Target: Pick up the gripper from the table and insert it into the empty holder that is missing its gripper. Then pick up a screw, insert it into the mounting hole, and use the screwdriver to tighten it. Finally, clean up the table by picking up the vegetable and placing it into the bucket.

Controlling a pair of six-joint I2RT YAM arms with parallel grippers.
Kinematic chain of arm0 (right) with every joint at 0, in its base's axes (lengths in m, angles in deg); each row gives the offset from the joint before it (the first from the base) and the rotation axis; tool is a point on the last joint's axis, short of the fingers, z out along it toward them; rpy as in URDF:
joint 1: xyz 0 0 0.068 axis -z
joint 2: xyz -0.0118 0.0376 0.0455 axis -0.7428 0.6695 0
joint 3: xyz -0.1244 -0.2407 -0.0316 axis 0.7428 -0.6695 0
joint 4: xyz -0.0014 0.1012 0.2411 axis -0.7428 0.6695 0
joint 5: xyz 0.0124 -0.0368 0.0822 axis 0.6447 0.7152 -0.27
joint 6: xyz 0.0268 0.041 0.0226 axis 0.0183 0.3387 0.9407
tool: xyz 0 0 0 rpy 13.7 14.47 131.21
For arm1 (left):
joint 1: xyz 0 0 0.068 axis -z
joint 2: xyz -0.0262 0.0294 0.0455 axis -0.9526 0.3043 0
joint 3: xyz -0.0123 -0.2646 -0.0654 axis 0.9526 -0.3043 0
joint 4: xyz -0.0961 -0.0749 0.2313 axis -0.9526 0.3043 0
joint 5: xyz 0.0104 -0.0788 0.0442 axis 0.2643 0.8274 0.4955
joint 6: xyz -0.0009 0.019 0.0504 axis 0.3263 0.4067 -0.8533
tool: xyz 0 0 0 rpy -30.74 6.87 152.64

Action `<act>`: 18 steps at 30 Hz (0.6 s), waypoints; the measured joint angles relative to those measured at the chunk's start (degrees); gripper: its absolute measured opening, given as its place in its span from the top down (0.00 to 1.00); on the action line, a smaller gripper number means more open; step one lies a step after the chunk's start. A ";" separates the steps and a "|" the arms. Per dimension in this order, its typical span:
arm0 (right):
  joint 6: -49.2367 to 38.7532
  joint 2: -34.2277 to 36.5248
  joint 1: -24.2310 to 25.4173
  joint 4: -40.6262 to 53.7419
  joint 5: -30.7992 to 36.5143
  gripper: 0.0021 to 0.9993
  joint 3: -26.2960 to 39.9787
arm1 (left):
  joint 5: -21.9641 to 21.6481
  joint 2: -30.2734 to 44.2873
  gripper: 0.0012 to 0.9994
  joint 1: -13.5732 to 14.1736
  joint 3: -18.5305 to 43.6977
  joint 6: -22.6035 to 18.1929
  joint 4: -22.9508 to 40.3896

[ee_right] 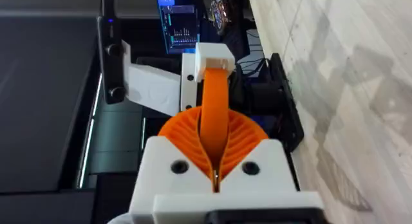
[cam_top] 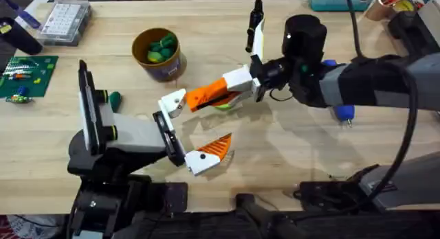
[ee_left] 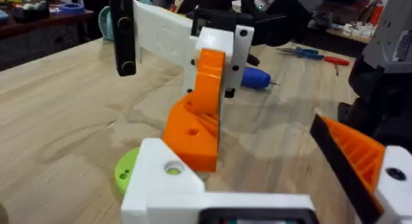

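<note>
One bucket (cam_top: 158,55), two grippers (cam_top: 210,95), one blue screwdriver (cam_top: 344,113).

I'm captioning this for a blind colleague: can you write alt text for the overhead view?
Over a wooden table, the right pincer holds an orange ribbed finger against a small white bracket on the left arm's pincer. Behind them stands a yellow bucket with green vegetables inside; a blue screwdriver lies near the right arm.
</note>
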 joint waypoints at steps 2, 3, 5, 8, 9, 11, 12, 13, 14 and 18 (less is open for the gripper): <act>-0.01 0.00 0.00 0.01 0.01 0.99 0.00 | 0.00 0.00 0.01 0.00 0.00 0.00 0.00; -0.01 0.00 0.00 0.00 0.07 0.99 0.00 | -0.01 0.00 0.01 0.00 0.00 0.00 0.00; -0.01 0.00 -0.13 -0.01 0.49 0.99 0.00 | 0.00 0.00 0.01 0.00 0.00 0.00 0.01; -0.03 0.00 -0.71 -0.01 1.46 0.99 0.00 | 0.01 0.00 0.01 0.00 0.00 0.00 0.03; -0.03 0.00 -1.79 -0.12 2.36 0.99 0.00 | -0.18 0.00 0.01 0.00 0.00 0.02 0.04; -0.03 0.01 -2.16 -0.27 2.89 0.99 0.01 | -0.57 0.01 0.01 0.00 0.00 0.02 0.02; -0.02 0.01 -2.25 -0.32 3.05 0.99 0.02 | -0.72 0.00 0.01 0.00 0.00 0.02 0.02; -0.02 0.07 -2.35 -0.39 3.22 0.99 0.03 | -0.87 0.00 0.01 -0.01 0.00 0.03 0.01; -0.02 0.21 -2.46 -0.44 3.36 0.99 0.10 | -1.06 0.00 0.01 -0.02 0.00 0.04 0.00; -0.03 0.66 -3.01 -0.65 3.82 0.99 0.41 | -1.42 0.01 0.01 -0.17 0.00 0.41 -0.01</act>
